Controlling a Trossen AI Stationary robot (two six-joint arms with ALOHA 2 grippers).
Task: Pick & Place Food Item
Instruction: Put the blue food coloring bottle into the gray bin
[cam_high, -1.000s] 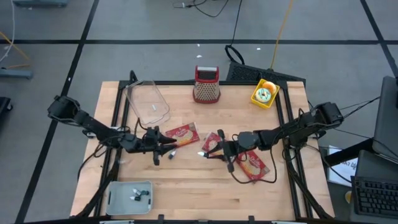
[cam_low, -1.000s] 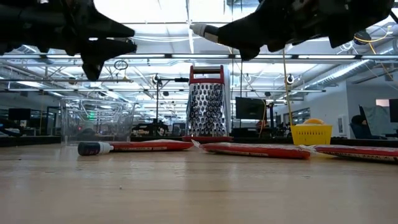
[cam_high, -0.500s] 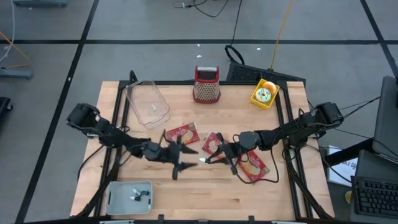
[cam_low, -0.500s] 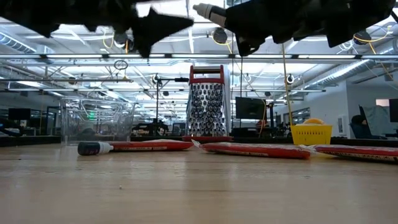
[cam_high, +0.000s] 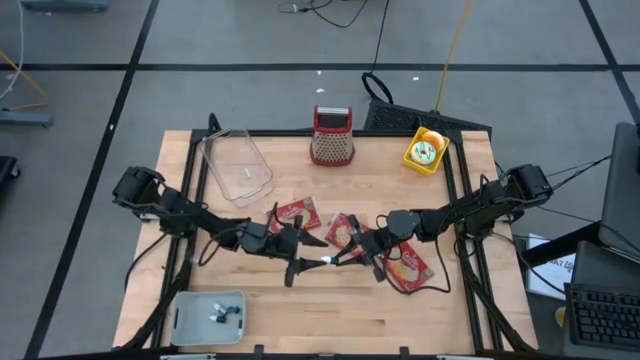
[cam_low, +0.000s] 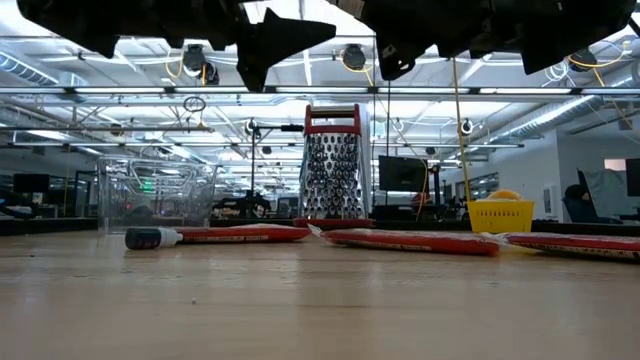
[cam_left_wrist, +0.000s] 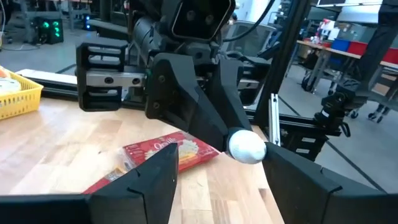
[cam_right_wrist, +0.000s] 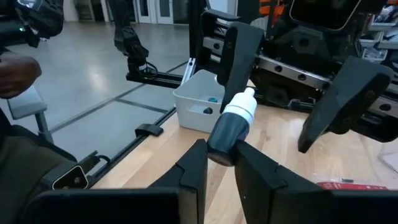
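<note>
My right gripper hovers over the table's middle, shut on a dark tube with a white cap. The capped end points toward the left arm. My left gripper stands open right in front of it, one finger on either side of the cap. I cannot tell whether they touch. Three red food packets lie flat on the wood below the arms. My right gripper pinches the tube's dark body between its two fingers. The fingers come level from the table's right and lie along the tube. The white-capped end sticks out past the fingertips. The tube is lifted clear of the table.
A clear plastic tub stands at the far left. Along the far edge are a red-topped grater and a yellow basket. A white bin sits at the near left corner. A small capped tube lies by the left packet.
My left gripper has travelled toward the table's right, up to the right gripper, rolling somewhat and opening wider on the way. The right arm has stayed in place; its wrist has tipped a little, raising the tube's capped end.
</note>
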